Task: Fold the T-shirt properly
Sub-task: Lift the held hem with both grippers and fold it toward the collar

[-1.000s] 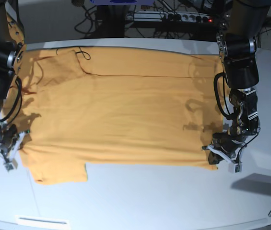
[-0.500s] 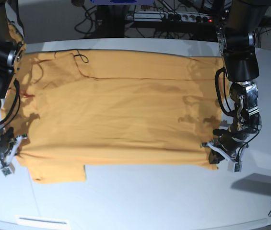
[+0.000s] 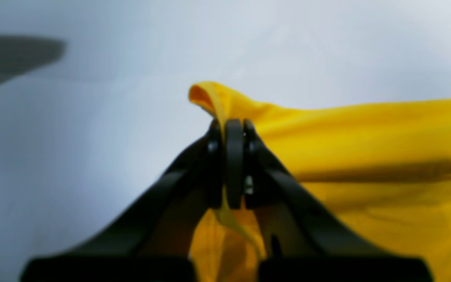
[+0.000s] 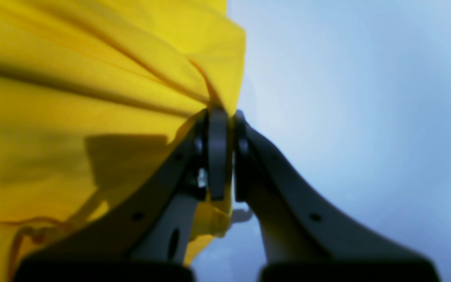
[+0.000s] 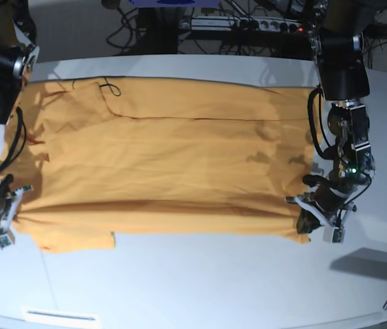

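We saw the T-shirt [image 5: 166, 157] as soft, matt orange-yellow cloth, creased in long shallow ridges across the middle of the base frame. Beneath it the table [image 5: 193, 288] looked smooth and pale grey-white, with a faint sheen in the lower half of the frame. The left gripper [image 3: 229, 162] had fingers [image 3: 234, 164] of black, smooth, slightly glossy plastic, and the right gripper [image 4: 220, 156] looked alike. The arm housings at the upper corners of the base frame appeared dark, satin-finished.
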Controlling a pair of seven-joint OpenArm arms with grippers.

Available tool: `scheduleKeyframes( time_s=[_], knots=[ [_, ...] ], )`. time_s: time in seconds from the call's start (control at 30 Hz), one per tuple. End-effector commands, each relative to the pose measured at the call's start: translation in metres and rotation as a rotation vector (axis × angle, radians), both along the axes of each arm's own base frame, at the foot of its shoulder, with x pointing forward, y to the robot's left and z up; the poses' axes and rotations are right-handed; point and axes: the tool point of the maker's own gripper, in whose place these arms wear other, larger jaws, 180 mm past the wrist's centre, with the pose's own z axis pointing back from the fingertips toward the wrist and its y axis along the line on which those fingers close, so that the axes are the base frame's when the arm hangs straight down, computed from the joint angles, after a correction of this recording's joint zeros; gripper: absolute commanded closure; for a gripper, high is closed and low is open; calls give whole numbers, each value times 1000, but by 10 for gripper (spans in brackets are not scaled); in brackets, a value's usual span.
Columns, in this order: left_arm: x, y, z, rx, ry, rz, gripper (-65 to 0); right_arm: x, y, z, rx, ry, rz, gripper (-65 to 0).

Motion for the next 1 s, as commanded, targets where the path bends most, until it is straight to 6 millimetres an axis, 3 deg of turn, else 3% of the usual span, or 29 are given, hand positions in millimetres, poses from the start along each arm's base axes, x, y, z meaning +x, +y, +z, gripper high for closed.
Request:
scheduleKeyframes(
  time_s=[0.0,0.27,0.97],
  knots=[
    [7,8,24,19,-54,10,0,8,-12,25,-38,-63,-14,-3],
    [-7,3,44,82,-85,-27,0,-9,-16,32,-103,-52,-22,-3],
    [-65,-11,39,186,-68,-116,0,-51,-15,46,-232,-29,-24,-3]
  ],
)
